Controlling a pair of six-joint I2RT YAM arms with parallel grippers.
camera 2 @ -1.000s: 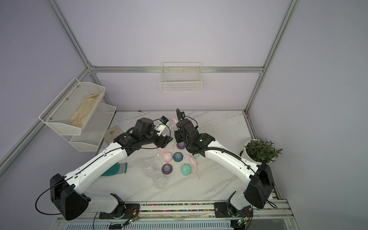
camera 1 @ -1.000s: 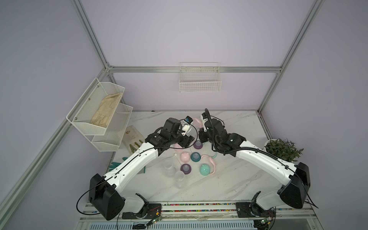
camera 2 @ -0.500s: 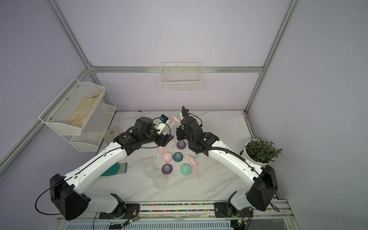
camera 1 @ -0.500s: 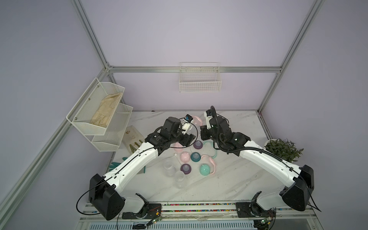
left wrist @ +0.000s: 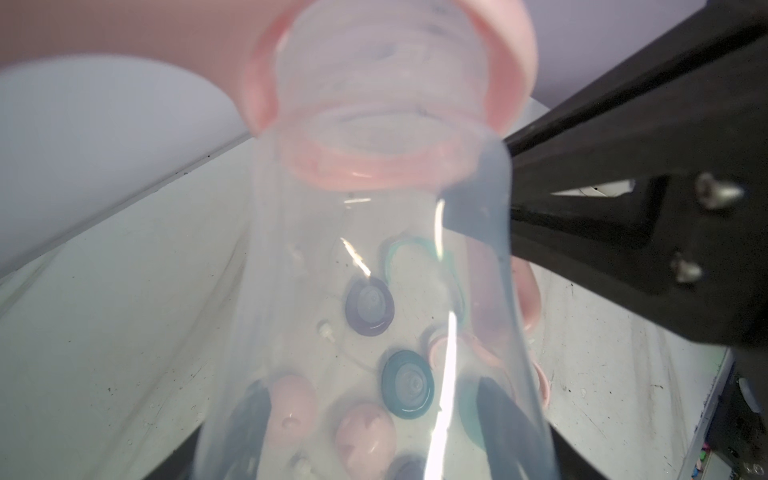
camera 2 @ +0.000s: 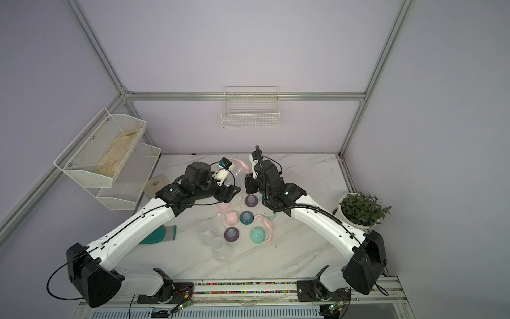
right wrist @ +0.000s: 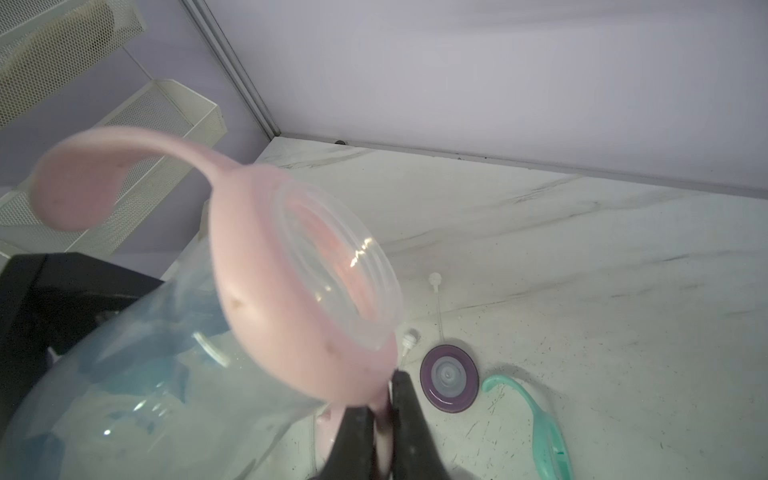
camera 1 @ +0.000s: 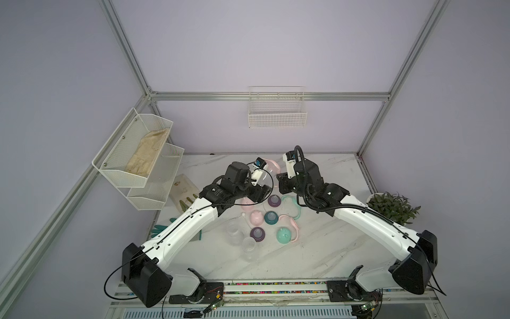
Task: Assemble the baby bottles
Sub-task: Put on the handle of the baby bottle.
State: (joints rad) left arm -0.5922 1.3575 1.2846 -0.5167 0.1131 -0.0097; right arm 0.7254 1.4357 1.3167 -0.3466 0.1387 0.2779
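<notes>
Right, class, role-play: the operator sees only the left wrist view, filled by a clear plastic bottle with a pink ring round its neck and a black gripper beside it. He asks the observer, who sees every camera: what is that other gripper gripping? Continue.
Observer: The right gripper is shut on one handle of the pink two-handled plastic ring that sits round the neck of the clear plastic bottle.
Operator: And its other handle?
Observer: The other handle sticks out free; nothing touches it.
Operator: Any bottles waiting?
Observer: Two more clear bottles sit on the white marble table, nearer the arm bases, with no rings on them.
</notes>
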